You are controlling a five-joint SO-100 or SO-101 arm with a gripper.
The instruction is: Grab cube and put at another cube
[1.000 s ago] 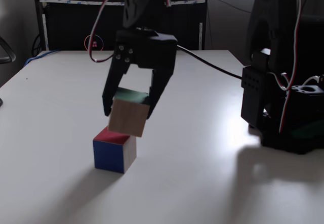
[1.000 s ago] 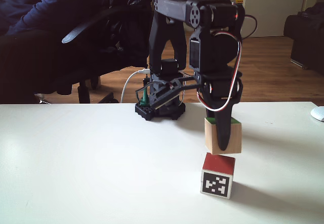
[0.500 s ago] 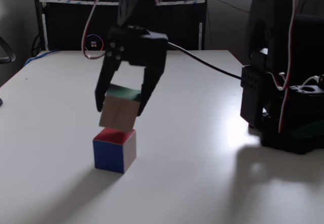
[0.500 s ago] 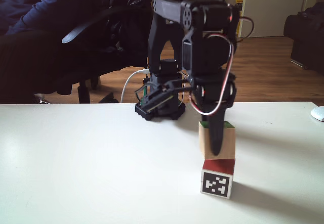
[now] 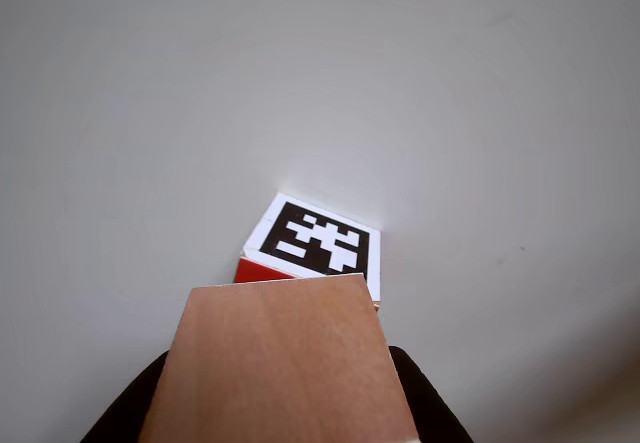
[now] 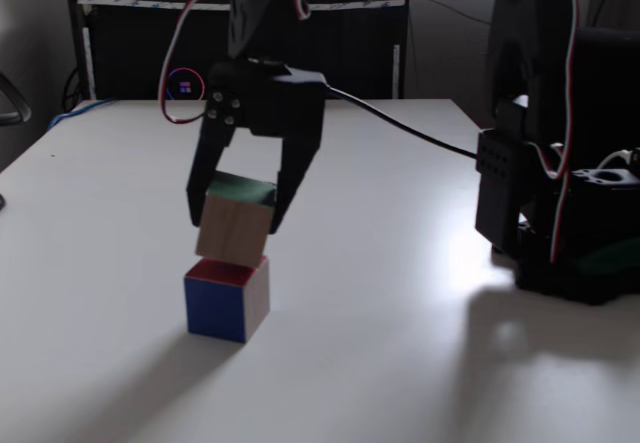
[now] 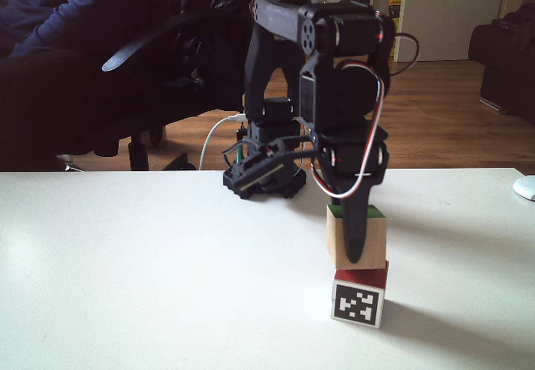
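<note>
Two cubes stack: tool (image 6: 233,225) clenches the cube (image 6: 234,225) atop another cube (image 6: 226,297), table (image 6: 380,343) around.

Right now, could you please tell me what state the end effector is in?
End effector: closed on the green-faced cube, which sits on the marker cube.

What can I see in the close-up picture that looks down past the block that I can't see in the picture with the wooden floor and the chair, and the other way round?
The other view alone looks down on the marker cube against bare white table.

A fixed view alone shows the arm, the tool shut on the wooden cube, that cube's green top, and the cube standing on the marker cube's red top.

Both show the two cubes, the black-and-white marker and the table.
</note>
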